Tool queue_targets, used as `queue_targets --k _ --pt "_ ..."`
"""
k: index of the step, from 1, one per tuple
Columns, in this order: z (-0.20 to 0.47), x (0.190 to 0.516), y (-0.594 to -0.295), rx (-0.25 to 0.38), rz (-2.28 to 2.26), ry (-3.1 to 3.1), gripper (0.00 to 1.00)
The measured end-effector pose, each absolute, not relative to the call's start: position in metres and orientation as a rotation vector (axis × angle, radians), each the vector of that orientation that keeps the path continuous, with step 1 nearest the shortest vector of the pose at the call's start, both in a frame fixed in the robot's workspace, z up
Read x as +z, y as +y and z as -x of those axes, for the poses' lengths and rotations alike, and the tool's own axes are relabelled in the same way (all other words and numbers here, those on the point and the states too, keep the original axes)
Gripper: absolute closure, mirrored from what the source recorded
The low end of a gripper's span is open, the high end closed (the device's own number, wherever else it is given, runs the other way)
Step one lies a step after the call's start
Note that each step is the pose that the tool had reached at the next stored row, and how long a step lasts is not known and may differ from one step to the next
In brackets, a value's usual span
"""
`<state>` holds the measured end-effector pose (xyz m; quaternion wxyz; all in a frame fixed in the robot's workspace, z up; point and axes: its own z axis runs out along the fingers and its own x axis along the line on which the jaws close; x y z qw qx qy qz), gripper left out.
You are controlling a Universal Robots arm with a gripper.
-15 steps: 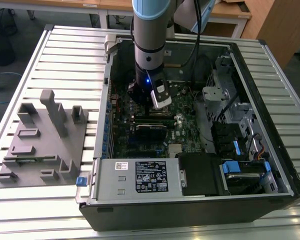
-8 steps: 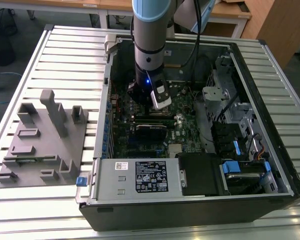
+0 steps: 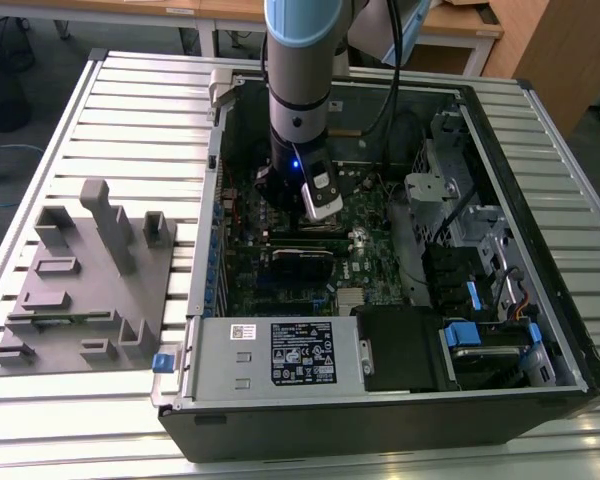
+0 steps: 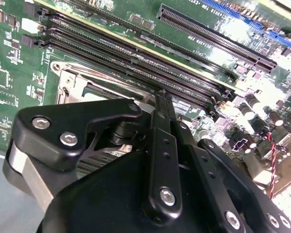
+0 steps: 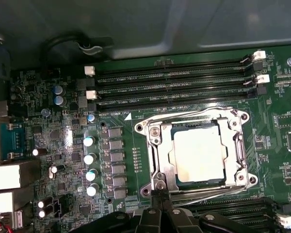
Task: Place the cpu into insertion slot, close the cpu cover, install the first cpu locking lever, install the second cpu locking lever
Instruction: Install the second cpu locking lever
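The cpu (image 5: 199, 155), a pale silver square, lies flat in the insertion slot (image 5: 194, 127) on the green board. The cpu cover (image 5: 157, 150), a silver frame, is down around it, and the chip shows through its window. Thin wire levers run along the frame's two long sides (image 5: 194, 116) (image 5: 208, 193). My gripper (image 5: 160, 199) is shut, with its narrow black fingertips together at the frame's edge by one corner screw. Whether they pinch a lever end I cannot tell. In the second wrist view the gripper (image 4: 162, 99) hides most of the cover (image 4: 68, 82). In the exterior view the gripper (image 3: 320, 205) reaches down into the open computer case.
Long black memory slots (image 5: 174, 82) lie beside the socket, with more on its other side (image 5: 233, 206). Silver capacitors (image 5: 89, 158) stand nearby. The case walls, the power supply (image 3: 280, 350) and a drive cage (image 3: 480, 270) hem in the board. A grey fixture (image 3: 90, 280) sits at the exterior view's left.
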<state>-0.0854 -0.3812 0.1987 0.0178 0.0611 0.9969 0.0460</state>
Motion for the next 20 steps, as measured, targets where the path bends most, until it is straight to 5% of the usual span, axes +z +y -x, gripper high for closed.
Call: queue_targets --k 20 --pt "0.085 0.230 -0.381 0.193 -0.190 3.096 0.90"
